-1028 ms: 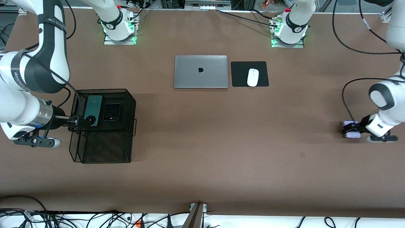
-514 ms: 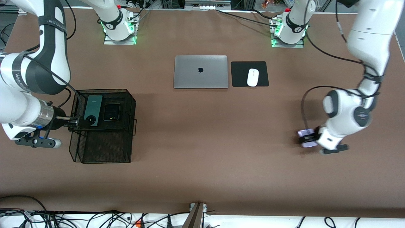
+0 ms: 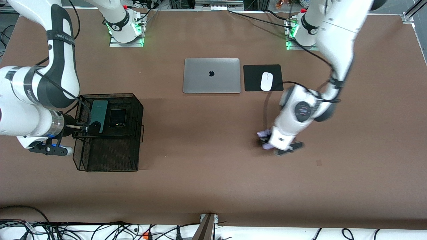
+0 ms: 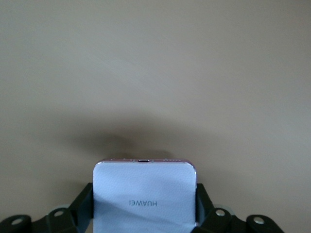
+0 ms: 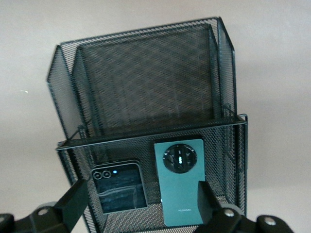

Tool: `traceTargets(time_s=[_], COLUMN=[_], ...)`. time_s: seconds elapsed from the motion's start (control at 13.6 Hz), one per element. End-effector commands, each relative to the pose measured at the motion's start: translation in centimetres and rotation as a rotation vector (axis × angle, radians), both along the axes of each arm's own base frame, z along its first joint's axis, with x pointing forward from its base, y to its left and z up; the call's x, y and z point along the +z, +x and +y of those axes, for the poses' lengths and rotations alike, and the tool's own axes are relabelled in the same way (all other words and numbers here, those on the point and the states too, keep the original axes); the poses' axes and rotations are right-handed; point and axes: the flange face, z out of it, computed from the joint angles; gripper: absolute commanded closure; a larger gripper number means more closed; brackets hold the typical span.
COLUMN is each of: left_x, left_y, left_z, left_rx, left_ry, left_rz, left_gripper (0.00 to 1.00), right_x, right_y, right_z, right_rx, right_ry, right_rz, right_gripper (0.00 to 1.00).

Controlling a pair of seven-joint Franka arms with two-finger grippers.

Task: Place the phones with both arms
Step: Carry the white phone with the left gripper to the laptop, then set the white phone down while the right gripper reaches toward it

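Observation:
My left gripper (image 3: 266, 140) is shut on the small pale-lilac phone (image 3: 263, 134) and holds it low over the bare table near the middle; in the left wrist view the phone (image 4: 145, 194) fills the gap between the fingers. The long dark-green phone (image 3: 99, 111) and the small black phone (image 3: 117, 117) lie side by side on the top shelf of a black mesh basket (image 3: 110, 156). My right gripper (image 3: 86, 128) is open at the basket's edge. In the right wrist view the green phone (image 5: 182, 187) and the black phone (image 5: 119, 187) lie between its spread fingers.
A shut grey laptop (image 3: 211, 75) and a white mouse (image 3: 266, 81) on a black pad (image 3: 253, 78) lie toward the robots' bases. The basket (image 5: 146, 73) stands at the right arm's end of the table.
My left arm has swung from its own end of the table toward the middle, carrying the lilac phone. My right gripper has stayed at the basket.

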Motion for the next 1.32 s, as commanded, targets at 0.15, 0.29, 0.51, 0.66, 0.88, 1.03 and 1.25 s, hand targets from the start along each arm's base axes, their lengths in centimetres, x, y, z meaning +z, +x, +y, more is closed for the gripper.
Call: traceTargets(time_s=[0.15,0.29,0.51,0.66,0.88,1.03,1.25], left_x=[-1.0,-1.7,-2.2,-2.5,-3.9,-4.0,-1.5], left_y=[-3.1,-4.8,-6.5,-7.0,-7.9,-7.8,-6.4], left_z=[-16.7,-21.3,-25.4,-26.6,-27.2,-27.1,-26.9], left_rx=[-0.127,-0.168,-0.244,-0.261,-0.276,-0.272,-0.258], left_ry=[0.101,0.129,0.168,0.161,0.168,0.169,0.157], left_rz=[-0.024,-0.084,-0.168,-0.182,-0.182,-0.181,-0.219], left_gripper=[1.00,1.00,0.99,0.99,0.74,0.11,0.00], right_x=[0.7,0.7,3.7,5.4,5.2,6.2,5.5], right_y=[-0.5,-1.0,-1.5,-1.9,-1.2,-0.3,0.0], right_z=[-2.6,-3.3,-4.7,-5.7,-4.4,-2.0,0.0], right_rx=[-0.016,-0.020,-0.039,-0.050,-0.049,-0.018,0.031], right_ry=[0.034,0.045,0.056,0.057,0.050,0.052,0.057], right_rz=[0.018,0.059,0.021,-0.006,-0.024,-0.089,-0.120], right_gripper=[0.00,0.00,0.00,0.00,0.00,0.00,0.00])
